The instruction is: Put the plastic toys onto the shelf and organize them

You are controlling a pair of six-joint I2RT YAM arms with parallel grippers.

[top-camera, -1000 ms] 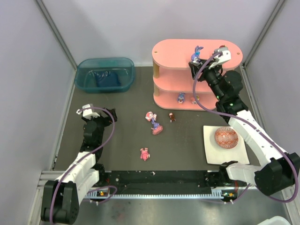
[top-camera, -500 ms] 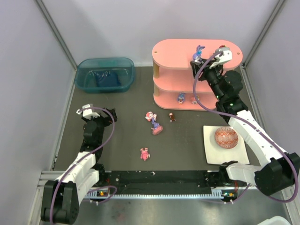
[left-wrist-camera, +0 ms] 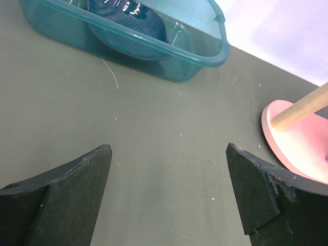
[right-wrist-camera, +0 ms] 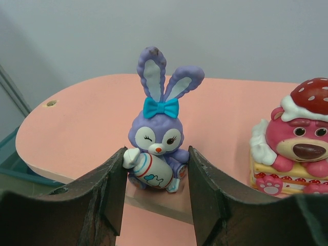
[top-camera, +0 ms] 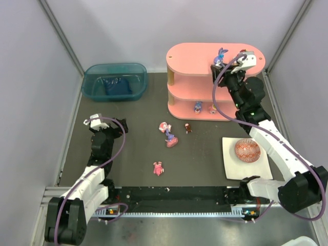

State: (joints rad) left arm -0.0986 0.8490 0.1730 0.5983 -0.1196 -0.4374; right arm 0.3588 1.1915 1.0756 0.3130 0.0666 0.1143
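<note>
Right wrist: R gripper (right-wrist-camera: 156, 161) grips bunny (right-wrist-camera: 158, 137) at shelf (right-wrist-camera: 87, 120) top.

Looks like a robotics lab test cell: grey panel walls (top-camera: 31, 77) enclosing a dark table (top-camera: 133, 164), left arm (top-camera: 96, 156) and right arm (top-camera: 274, 146) bolted at the table's near edge.

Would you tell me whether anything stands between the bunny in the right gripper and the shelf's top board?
Nothing visible does. The right gripper holds the bunny at the near edge of the top board; a pink bear figurine stands beside it, apart, not underneath.
</note>
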